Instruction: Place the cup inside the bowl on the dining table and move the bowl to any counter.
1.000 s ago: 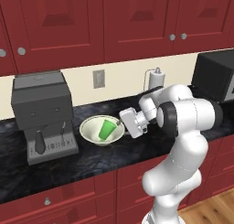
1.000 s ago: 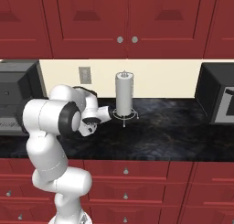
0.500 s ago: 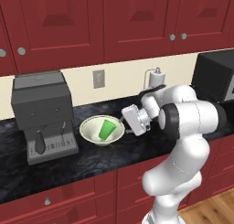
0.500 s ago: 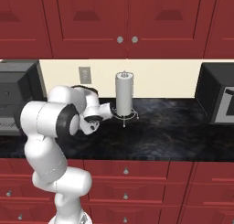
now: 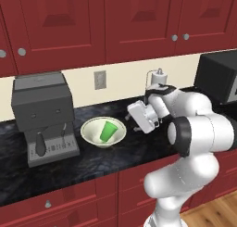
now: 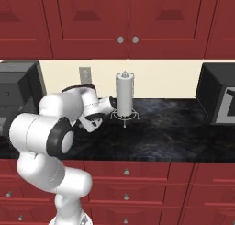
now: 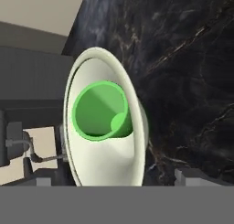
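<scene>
- Black marbled counter (image 5: 139, 152) under red cabinets carries the bowl (image 5: 102, 132), with the green cup (image 5: 108, 130) leaning inside it.
- Just right of the bowl, the gripper (image 5: 131, 118) hangs with jaws apart, holding nothing.
- Beyond: grey coffee machine (image 5: 45, 117) to the left, paper-towel roll (image 6: 124, 93) behind; no readable labels.

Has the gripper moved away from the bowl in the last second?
Yes. In the left base view the gripper has backed off to the right, from the bowl's rim toward the paper towel holder.
</scene>
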Available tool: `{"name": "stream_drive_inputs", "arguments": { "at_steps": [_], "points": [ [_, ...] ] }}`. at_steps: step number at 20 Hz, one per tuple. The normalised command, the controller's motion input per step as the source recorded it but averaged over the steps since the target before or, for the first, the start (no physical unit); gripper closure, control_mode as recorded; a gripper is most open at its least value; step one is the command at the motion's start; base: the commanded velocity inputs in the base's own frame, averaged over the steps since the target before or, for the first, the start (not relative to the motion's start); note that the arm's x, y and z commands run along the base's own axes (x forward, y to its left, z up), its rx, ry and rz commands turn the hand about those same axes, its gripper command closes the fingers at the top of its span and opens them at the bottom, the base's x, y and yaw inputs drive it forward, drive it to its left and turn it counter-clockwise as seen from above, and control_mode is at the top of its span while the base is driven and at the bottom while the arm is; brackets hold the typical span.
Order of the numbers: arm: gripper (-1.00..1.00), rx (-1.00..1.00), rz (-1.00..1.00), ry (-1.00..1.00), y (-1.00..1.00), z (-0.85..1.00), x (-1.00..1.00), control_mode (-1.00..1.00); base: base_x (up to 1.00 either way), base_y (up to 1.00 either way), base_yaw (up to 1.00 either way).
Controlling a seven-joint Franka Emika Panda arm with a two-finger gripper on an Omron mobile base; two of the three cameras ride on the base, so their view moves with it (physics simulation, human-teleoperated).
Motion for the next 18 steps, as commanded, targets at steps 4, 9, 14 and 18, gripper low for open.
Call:
{"name": "stream_drive_inputs", "arguments": {
  "at_steps": [4, 9, 14, 18],
  "points": [
    [-1.0, -0.1, 0.0, 0.0, -0.12, 0.2, -0.37, -1.0, 0.0, 0.0, 0.0],
    [-1.0, -0.12, 0.0, 0.0, -0.09, 0.23, -0.32, -1.0, 0.0, 0.0, 0.0],
    [-1.0, -0.13, 0.0, 0.0, 0.0, 0.29, -0.22, -1.0, 0.0, 0.0, 0.0],
    [-1.0, -0.11, 0.0, 0.0, 0.0, 0.29, -0.26, -1.0, 0.0, 0.0, 0.0]
  ]
}}
